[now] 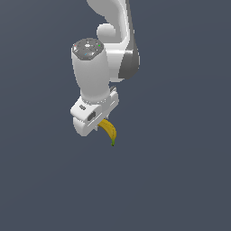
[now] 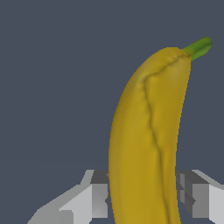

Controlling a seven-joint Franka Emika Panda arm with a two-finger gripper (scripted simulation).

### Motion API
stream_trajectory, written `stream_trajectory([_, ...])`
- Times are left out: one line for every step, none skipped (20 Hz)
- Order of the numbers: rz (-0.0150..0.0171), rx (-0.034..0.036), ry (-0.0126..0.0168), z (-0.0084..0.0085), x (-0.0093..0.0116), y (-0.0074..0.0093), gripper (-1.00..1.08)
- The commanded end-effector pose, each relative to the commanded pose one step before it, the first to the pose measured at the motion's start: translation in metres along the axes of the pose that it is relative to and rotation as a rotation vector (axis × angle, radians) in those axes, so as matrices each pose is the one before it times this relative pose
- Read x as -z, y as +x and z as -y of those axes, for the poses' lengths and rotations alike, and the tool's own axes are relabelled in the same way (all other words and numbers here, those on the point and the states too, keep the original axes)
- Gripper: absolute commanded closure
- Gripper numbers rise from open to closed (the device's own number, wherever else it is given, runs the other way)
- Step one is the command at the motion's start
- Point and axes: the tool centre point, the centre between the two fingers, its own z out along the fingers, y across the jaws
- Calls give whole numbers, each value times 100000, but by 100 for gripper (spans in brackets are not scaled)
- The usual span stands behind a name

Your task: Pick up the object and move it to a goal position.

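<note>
In the wrist view the banana [image 2: 146,144] fills the foreground, its yellow skin creased along a ridge and its green stem tip [image 2: 200,47] pointing away from the camera; grey and white fingers [image 2: 98,197] press against it on either side, so the gripper [image 2: 144,197] is pinching the banana near its blunt end; that end runs out of the picture and cannot be seen. The exterior view shows what the wrist view does not: the white arm [image 1: 97,72] reaching down from above, the gripper [image 1: 97,124] at its foot, and the banana [image 1: 108,131] hanging curved beneath it, stem tip lowest; there the fingers themselves are hard to make out. Behind everything lies plain dark blue-grey ground [image 1: 180,180].
</note>
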Motion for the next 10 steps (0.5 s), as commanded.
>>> stream_trajectory([-84,-9,-100,-1223,2431,-131,108])
stream_trajectory([0,0,0,-451,844,-35,108])
stream_trajectory([0,0,0,-435,811,-32,108])
stream_trajectory([0,0,0,-420,779,-30,108])
stream_trajectory([53,-72,-39,-421,754,-56,108])
stream_trajectory([0,0,0,-393,722,-26,108])
stream_trajectory([0,0,0,-381,696,-25,108])
stream_trajectory([0,0,0,-369,671,-23,108])
stream_trajectory([0,0,0,-357,647,-21,108])
stream_trajectory([37,-52,-26,-356,627,-40,108])
